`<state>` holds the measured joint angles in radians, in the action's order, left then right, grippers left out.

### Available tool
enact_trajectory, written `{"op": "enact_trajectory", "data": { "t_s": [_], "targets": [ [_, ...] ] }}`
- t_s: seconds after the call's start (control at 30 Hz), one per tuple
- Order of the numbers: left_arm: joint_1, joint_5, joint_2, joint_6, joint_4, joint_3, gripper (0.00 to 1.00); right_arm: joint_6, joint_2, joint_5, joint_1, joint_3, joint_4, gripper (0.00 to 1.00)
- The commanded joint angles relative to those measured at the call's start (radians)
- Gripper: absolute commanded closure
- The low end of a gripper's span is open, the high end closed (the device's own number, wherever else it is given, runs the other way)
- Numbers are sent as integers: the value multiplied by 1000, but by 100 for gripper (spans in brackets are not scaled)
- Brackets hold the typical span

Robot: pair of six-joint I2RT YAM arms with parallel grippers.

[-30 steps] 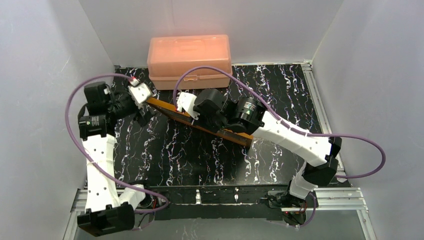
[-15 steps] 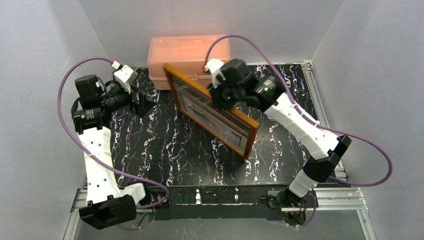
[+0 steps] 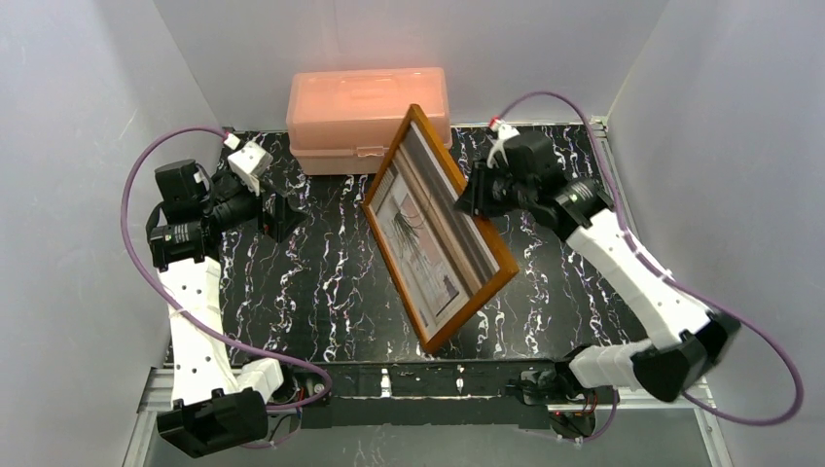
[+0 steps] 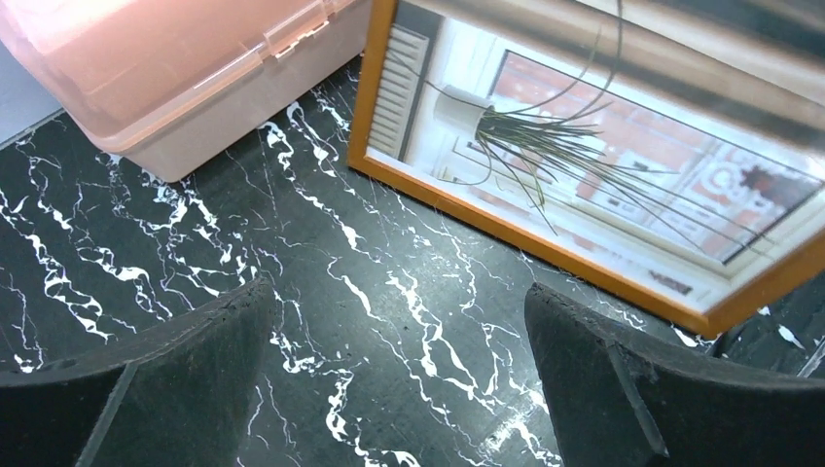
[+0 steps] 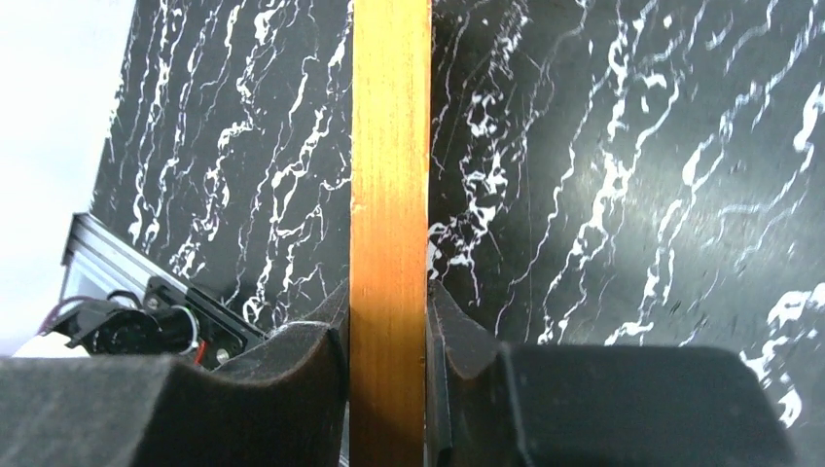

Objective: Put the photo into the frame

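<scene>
White walls are closing in a black marbled tabletop point(image 3: 321, 292), with a pink plastic box point(image 3: 365, 107) sitting at 12 o'clock. You are holding the frame point(image 3: 475, 309) tipped up on edge near the centre. Your right hand point(image 3: 474, 195) is clenched on its thin wooden border from the 3 o'clock side, and the right wrist view is showing the orange-brown edge pinched between both pads. The photo point(image 3: 428, 248) is sitting inside the border, its plant scene facing toward 9 o'clock. The frame's long axis is running roughly from 11 to 5 o'clock. Your left hand point(image 3: 277, 214) is hanging released and empty at 9 o'clock, well apart from the frame. By the look of it, the right arm is carrying the whole load, and the coming move is probably laying the frame flat. Whether its lower corner is touching the tabletop cannot be told.
</scene>
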<state>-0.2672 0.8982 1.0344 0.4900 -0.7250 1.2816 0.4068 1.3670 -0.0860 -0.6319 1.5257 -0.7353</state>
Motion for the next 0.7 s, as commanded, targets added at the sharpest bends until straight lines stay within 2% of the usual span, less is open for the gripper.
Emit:
{"op": "enact_trajectory", "data": {
  "t_s": [0.0, 0.13, 0.27, 0.5, 0.67],
  "targets": [
    [-6, 20, 6, 24, -58, -9, 1, 167, -186, 28, -5, -263, 114, 81],
    [-6, 1, 40, 56, -119, 20, 1, 255, -362, 80, -3, -504, 282, 81],
    [-6, -6, 58, 92, -163, 32, 1, 296, -472, 140, -2, -685, 404, 81],
    [-6, -13, 62, 139, -223, 19, 1, 375, -548, 236, 1, -922, 616, 81],
    [-5, -20, 73, 190, -281, 26, 2, 431, -533, 302, 7, -1048, 792, 81]
  ]
}}
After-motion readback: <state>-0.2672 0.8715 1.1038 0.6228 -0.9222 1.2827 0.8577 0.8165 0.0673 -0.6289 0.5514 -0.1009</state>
